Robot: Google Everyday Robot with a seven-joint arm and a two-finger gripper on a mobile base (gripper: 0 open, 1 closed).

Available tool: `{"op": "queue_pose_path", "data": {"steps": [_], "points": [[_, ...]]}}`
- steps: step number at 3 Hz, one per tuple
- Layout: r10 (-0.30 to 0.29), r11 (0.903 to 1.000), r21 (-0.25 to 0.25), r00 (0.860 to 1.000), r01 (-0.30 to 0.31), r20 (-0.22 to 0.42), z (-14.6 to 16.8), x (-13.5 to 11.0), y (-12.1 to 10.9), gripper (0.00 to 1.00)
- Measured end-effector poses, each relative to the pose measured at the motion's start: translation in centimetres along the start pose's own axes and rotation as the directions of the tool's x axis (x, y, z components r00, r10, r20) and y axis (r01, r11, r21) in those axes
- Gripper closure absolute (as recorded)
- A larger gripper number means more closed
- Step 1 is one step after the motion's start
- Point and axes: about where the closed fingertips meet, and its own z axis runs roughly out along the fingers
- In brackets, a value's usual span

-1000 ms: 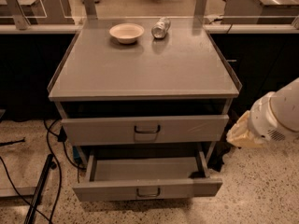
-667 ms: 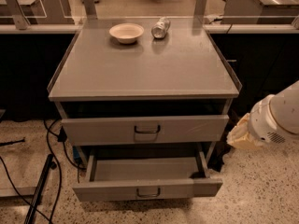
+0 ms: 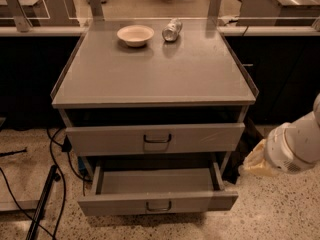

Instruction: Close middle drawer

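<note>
1. Grey metal cabinet [image 3: 155,79], flat top with raised side rims, standing on a speckled floor [image 3: 280,209].
2. Middle drawer [image 3: 190,202], wide, shallow, grey metal, small dark rectangular handle at the centre of its front. It sits low in the cabinet and is pulled well out. Its bare interior is open to view.
3. Taller-fronted grey drawer [image 3: 110,140], directly above item 2 in the cabinet, projecting far less, with the same dark handle.
4. Shallow cream bowl [image 3: 135,35], upright, at the rear of the cabinet top, left of centre.
5. Silver can [image 3: 172,30], lying on its side just right of the bowl, apart from it.
6. Pale yellowish gripper [image 3: 256,162] on a white rounded arm [image 3: 295,148], off the cabinet's right side, level with the open drawer, touching nothing. Whether it is released or clenched cannot be told.
7. Black cables [image 3: 54,156] on the floor left of the cabinet.
</note>
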Motion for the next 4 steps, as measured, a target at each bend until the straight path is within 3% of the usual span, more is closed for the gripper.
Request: {"op": "queue_pose_path", "data": {"steps": [2,3,4], "points": [[0.088,0.9922,-0.094,0.994,-0.082,0.058,10.6,6.1,3.3,1.00],[0.133,0.9771,-0.182,0.984,-0.110,0.122,17.1,8.0,6.2,1.00],[0.132,0.9769,-0.184,0.984,-0.109,0.120,17.2,8.0,6.2,1.00]]}}
